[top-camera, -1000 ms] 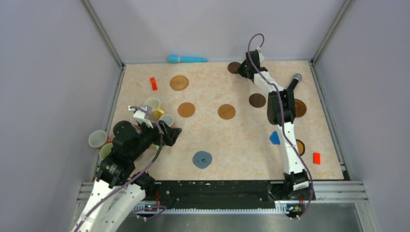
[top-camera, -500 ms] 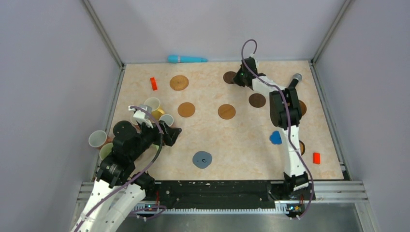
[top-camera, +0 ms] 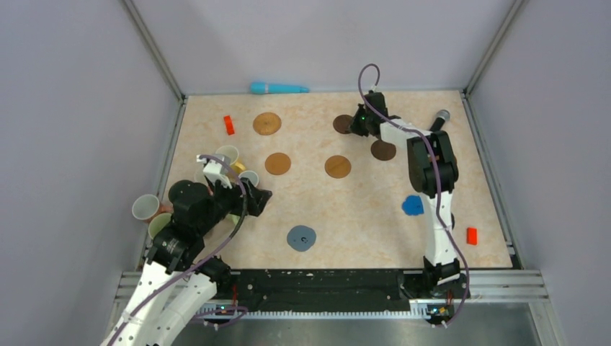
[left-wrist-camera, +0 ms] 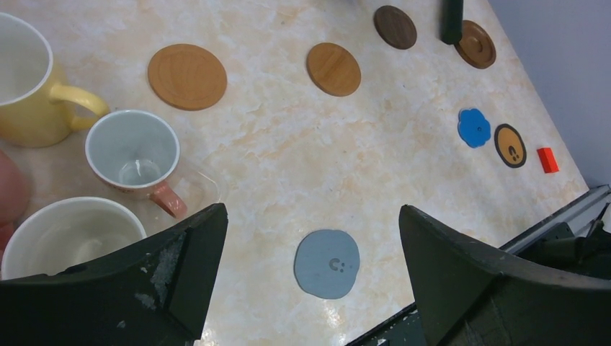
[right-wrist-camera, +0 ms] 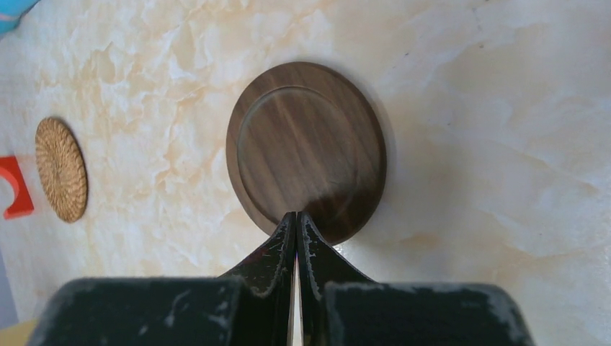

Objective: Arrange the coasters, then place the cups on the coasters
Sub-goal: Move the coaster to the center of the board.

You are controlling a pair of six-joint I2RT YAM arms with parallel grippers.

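A dark brown coaster [right-wrist-camera: 306, 158] lies flat on the far table, and my right gripper [right-wrist-camera: 296, 215] is shut with its tips pressed on the coaster's near rim [top-camera: 342, 124]. It grips nothing. My left gripper [left-wrist-camera: 310, 209] hangs open to the left of a grey-blue coaster [left-wrist-camera: 328, 263] with nothing between its fingers. Cups cluster at the left: a yellow one [left-wrist-camera: 25, 79], a pink-handled one [left-wrist-camera: 133, 151] and a cream one [left-wrist-camera: 68, 234]. Other coasters are spread out: woven tan [top-camera: 266, 123], two brown [top-camera: 277, 163] [top-camera: 337, 166], dark brown [top-camera: 382, 150] and blue scalloped [top-camera: 413, 205].
Two red blocks [top-camera: 228, 125] [top-camera: 472, 235] lie on the table. A teal object [top-camera: 279, 89] rests by the back wall, and a black microphone [top-camera: 438, 119] lies at the far right. A black-rimmed coaster [left-wrist-camera: 510, 145] sits near the right red block. Metal rails edge the table.
My right gripper moved nearer, and the dark brown coaster under its tips slid from the back edge toward the table's middle. The left arm shifted only slightly.
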